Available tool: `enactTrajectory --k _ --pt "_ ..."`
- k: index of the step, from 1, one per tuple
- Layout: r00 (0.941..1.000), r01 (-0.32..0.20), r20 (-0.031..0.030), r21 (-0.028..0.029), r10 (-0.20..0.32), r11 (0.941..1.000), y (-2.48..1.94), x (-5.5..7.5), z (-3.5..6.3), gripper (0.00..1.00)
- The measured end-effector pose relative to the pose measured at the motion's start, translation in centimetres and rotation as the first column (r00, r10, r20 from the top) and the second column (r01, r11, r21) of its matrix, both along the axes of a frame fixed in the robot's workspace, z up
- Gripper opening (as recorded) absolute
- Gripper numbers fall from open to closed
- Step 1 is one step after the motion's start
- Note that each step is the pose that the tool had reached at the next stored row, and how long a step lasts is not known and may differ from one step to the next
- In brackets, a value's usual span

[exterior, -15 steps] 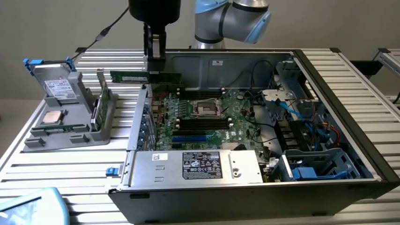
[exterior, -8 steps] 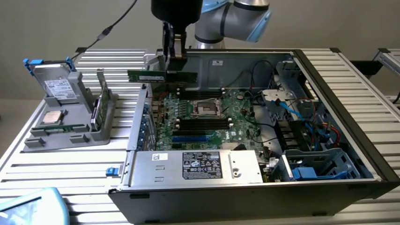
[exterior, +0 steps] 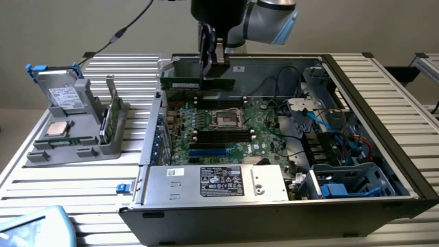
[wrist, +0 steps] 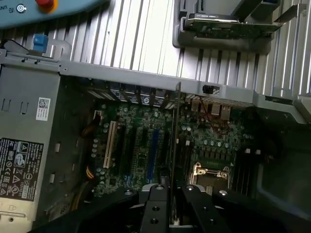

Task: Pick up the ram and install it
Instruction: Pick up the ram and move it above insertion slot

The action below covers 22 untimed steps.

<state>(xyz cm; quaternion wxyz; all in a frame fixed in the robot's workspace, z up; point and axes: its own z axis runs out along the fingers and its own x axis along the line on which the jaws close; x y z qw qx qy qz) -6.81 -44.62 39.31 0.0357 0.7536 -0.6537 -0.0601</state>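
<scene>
Gripper [exterior: 211, 71] clamped on the ram [exterior: 197, 83], stick held level above the open PC case, nearer the black memory slots [exterior: 218, 98] on the near side of the CPU socket [exterior: 225, 118]. Wrist view: ram [wrist: 176, 131] edge-on between the fingers [wrist: 154, 199]. Power supply [exterior: 213, 182] at the case's near side. Hard drive [exterior: 65, 95] and processor [exterior: 58, 128] in the gray holder [exterior: 75, 152], exterior view's left.

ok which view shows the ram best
The exterior view: the ram shows its long green face, held in the gripper above the motherboard. The wrist view gives it edge-on, a thin strip running out from the gripper.
</scene>
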Motion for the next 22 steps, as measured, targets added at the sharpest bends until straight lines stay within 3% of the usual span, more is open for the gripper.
enactTrajectory --k 5,8,10,11,16,22 --pt "1.0000 0.000 0.0014 -0.0001 0.000 1.0000 0.23 1.9 -0.38 0.14" --pt "1.0000 0.000 0.0015 0.0001 0.000 1.0000 0.59 3.4 -0.82 0.14" --pt "1.0000 0.000 0.0014 -0.0001 0.000 1.0000 0.96 4.0 -1.15 0.14" --pt "1.0000 0.000 0.0015 0.0001 0.000 1.0000 1.38 4.4 -1.52 0.14" --pt "1.0000 0.000 0.0015 0.0001 0.000 1.0000 2.12 4.8 -2.43 0.14" --pt "0.9998 0.017 0.0074 0.0002 -0.017 0.9999 2.44 4.8 -3.13 0.14"
